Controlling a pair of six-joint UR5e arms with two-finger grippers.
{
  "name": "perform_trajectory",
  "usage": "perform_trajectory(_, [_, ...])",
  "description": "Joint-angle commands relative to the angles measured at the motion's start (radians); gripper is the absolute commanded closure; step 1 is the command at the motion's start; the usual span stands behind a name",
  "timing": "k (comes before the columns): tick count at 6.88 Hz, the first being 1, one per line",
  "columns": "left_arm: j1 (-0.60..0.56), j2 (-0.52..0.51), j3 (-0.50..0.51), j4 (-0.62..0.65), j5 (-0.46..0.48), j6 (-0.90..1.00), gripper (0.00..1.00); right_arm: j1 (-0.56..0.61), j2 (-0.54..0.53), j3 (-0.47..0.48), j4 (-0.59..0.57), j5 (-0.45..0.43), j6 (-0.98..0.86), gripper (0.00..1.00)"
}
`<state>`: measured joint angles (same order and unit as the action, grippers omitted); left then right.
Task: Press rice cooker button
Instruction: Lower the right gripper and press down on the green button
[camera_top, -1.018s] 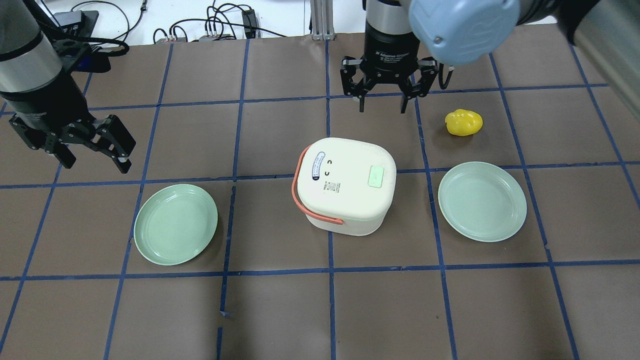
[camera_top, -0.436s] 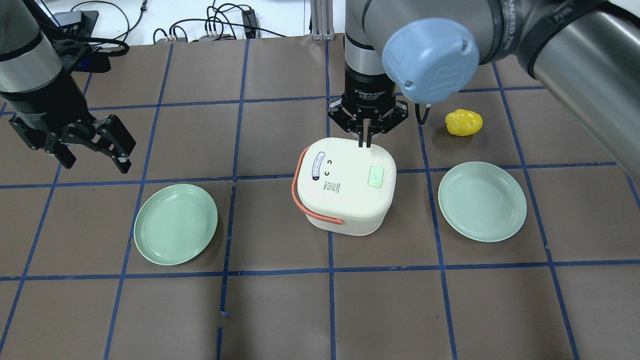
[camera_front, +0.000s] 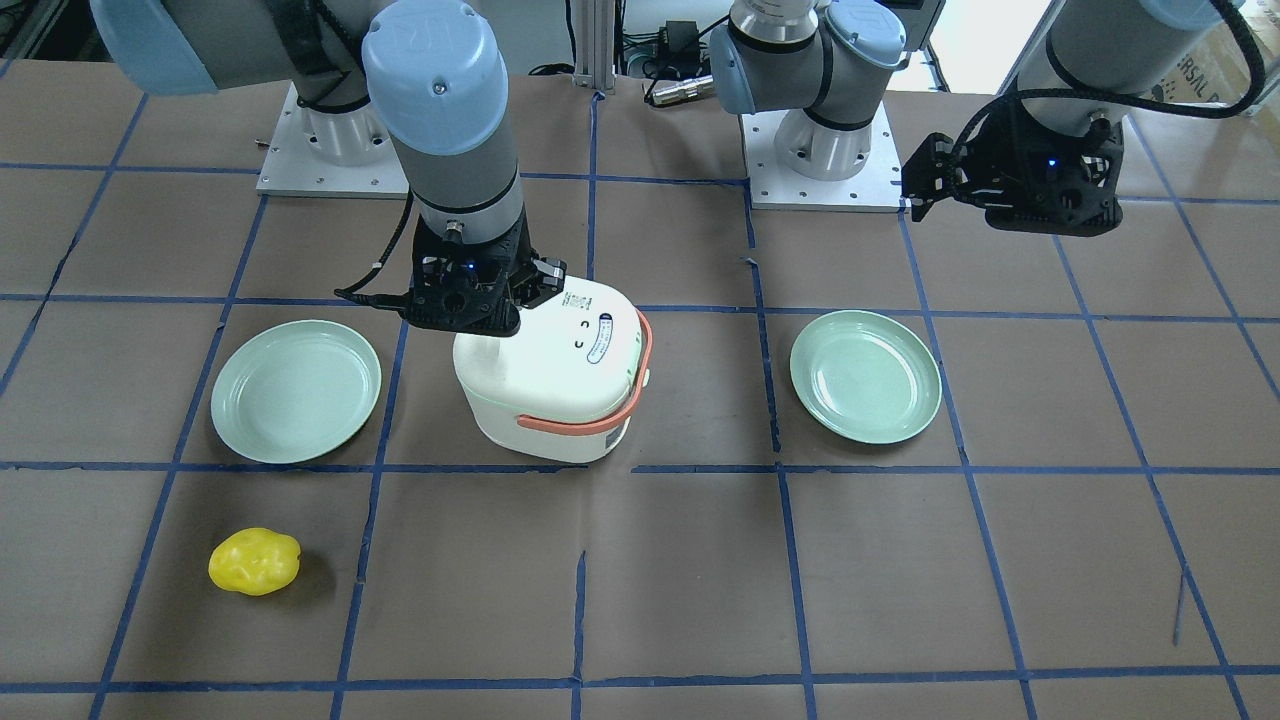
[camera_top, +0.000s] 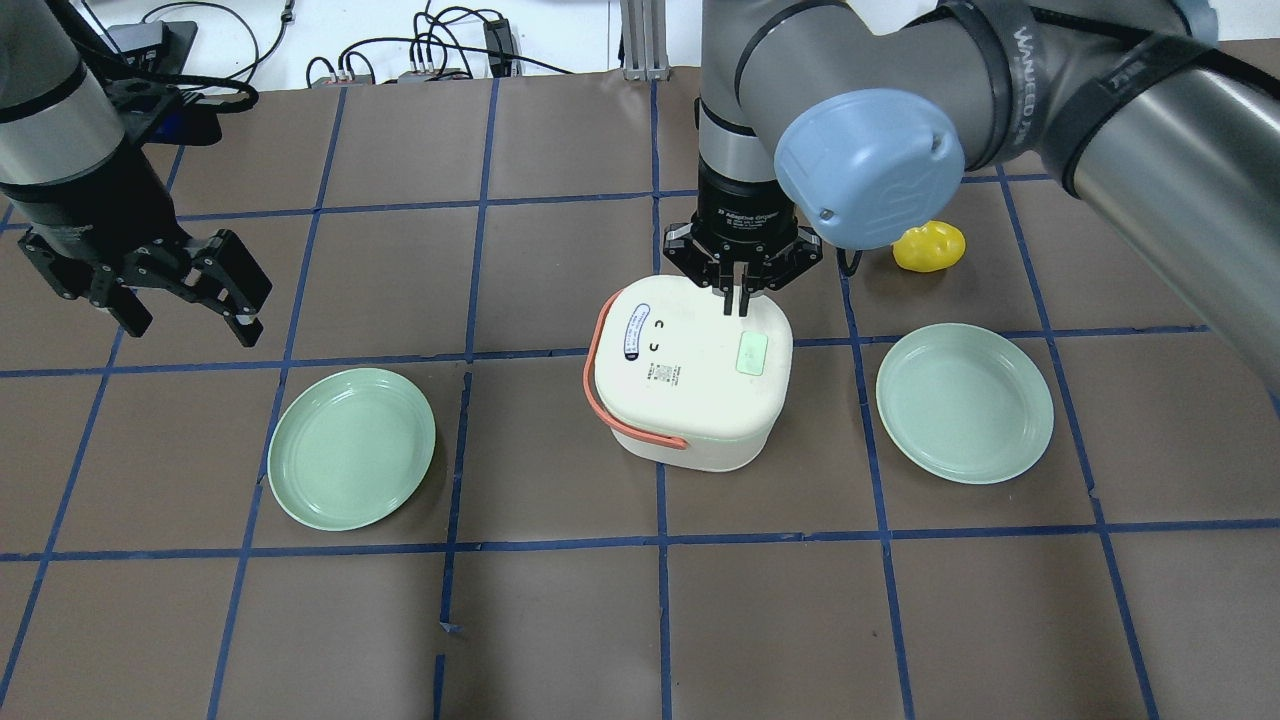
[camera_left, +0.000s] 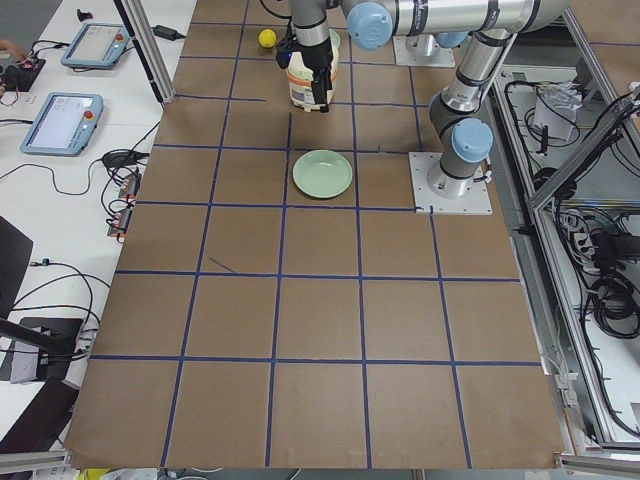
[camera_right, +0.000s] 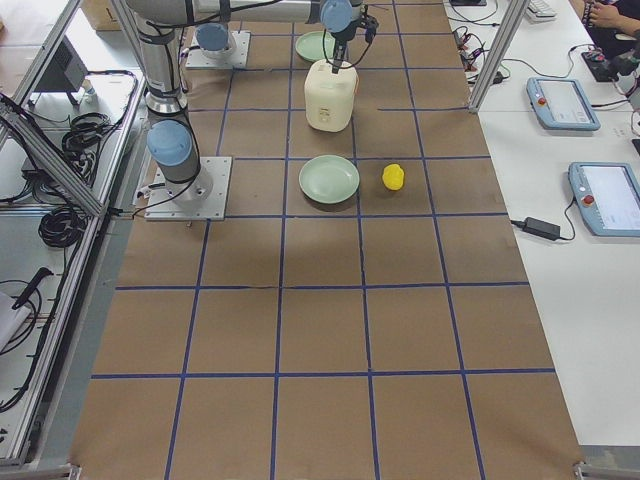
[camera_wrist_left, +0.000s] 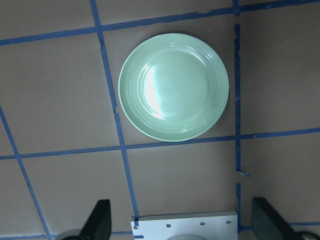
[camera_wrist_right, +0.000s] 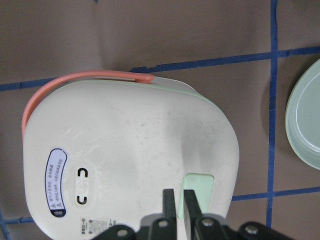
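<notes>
The white rice cooker (camera_top: 690, 385) with an orange handle stands mid-table. Its pale green button (camera_top: 752, 353) is on the lid's right side. My right gripper (camera_top: 736, 305) is shut and empty, pointing down over the lid just behind the button. In the right wrist view the shut gripper (camera_wrist_right: 179, 199) overlaps the left edge of the button (camera_wrist_right: 201, 186). I cannot tell whether it touches the lid. In the front view the right gripper (camera_front: 478, 312) hides the button. My left gripper (camera_top: 192, 322) is open and empty, far left.
Two pale green plates lie on either side of the cooker, one left (camera_top: 352, 448) and one right (camera_top: 964, 402). A yellow lumpy object (camera_top: 930, 246) lies behind the right plate. The left wrist view looks down on a green plate (camera_wrist_left: 173, 87).
My right gripper has shut and moved from behind the cooker forward and down over the lid, close to the button. The left arm has not moved.
</notes>
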<state>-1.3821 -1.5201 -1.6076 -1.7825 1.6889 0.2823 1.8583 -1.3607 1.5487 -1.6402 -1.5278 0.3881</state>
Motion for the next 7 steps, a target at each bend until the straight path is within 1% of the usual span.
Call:
perform_trajectory(1, [0.0, 0.0, 0.0, 0.0, 0.0, 0.0, 0.0, -0.005, -0.018, 0.036, -0.029, 0.0, -0.002, 0.82])
perform_trajectory(2, [0.0, 0.0, 0.0, 0.0, 0.0, 0.0, 0.0, -0.016, -0.026, 0.057, -0.039, 0.0, -0.002, 0.83])
perform_trajectory(4, [0.0, 0.0, 0.0, 0.0, 0.0, 0.0, 0.0, -0.013, -0.035, 0.091, -0.061, 0.0, 0.001, 0.88])
perform_trajectory(7, [0.0, 0.0, 0.0, 0.0, 0.0, 0.0, 0.0, -0.008, -0.049, 0.123, -0.073, 0.0, 0.012, 0.9])
